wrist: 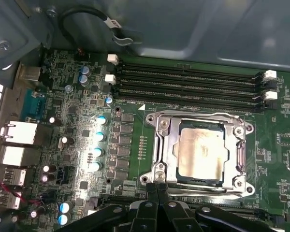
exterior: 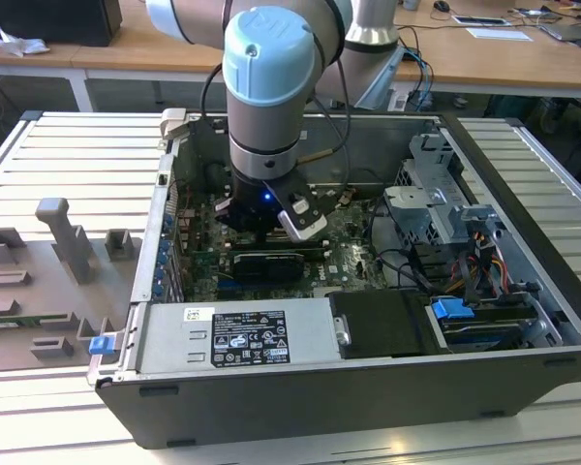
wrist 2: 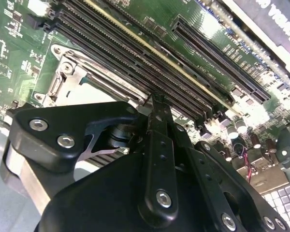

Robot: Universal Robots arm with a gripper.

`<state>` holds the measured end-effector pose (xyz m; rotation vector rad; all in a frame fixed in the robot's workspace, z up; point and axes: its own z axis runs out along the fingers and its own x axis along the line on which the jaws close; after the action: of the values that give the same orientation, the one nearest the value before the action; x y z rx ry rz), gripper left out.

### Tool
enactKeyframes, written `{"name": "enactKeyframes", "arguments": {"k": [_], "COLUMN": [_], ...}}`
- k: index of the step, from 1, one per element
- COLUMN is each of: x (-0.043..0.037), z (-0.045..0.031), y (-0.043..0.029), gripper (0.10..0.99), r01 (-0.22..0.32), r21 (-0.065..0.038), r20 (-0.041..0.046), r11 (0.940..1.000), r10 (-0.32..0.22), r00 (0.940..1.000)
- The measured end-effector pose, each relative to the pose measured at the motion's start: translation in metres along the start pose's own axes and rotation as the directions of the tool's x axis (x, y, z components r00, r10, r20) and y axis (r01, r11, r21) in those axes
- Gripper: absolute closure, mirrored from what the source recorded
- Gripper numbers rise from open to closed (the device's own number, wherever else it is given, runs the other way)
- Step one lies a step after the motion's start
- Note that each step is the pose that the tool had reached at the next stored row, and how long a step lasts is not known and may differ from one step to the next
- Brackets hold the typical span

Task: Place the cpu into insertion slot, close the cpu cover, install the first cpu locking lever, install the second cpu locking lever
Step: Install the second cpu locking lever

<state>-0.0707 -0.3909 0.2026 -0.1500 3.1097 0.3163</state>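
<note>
Now, pincer: the gripper (wrist: pixel 157 189) has its fingers pressed together, holding nothing.
Cpu: the cpu (wrist: pixel 201 153) lies in the insertion slot (wrist: pixel 170 170).
Cover: the cpu cover (wrist: pixel 199 118) frames it.
Writing: too small to read.

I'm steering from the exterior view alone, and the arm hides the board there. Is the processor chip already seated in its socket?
Observer: Yes. In the first wrist view the chip lies flat and level, silvery top up.
Operator: Is it covered yet?
Observer: The metal cover frame is down and lies around the chip's edges.
Operator: What sits closest to it?
Observer: The end effector. It is shut with nothing visible in it, and its tip is at the cover frame's edge. In the second wrist view that edge runs beside the memory slots.
</note>
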Motion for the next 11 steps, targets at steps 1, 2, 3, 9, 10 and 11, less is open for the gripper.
{"name": "enactKeyframes", "arguments": {"k": [1, 2, 3, 9, 10, 11], "x": [0.0004, 0.0011, 0.0019, 0.0026, 0.0026, 0.0026], "z": [0.0005, 0.0011, 0.0019, 0.0033, 0.0035, 0.0038], "y": [-0.0001, -0.0003, -0.0002, -0.0005, -0.0005, -0.0006], "gripper": [0.980, 0.980, 0.980, 0.980, 0.980, 0.980], "r01": [0.000, 0.000, 0.000, 0.001, 0.001, 0.001], "r21": [0.000, -0.001, -0.003, -0.012, -0.014, -0.018], "r20": [-0.0001, -0.0002, 0.0002, 0.0011, 0.0012, 0.0014], "r11": [1.0000, 1.0000, 1.0000, 0.9999, 0.9999, 0.9998], "r10": [0.000, 0.000, 0.000, -0.001, -0.001, -0.001], "r00": [1.0000, 1.0000, 1.0000, 1.0000, 1.0000, 1.0000]}}
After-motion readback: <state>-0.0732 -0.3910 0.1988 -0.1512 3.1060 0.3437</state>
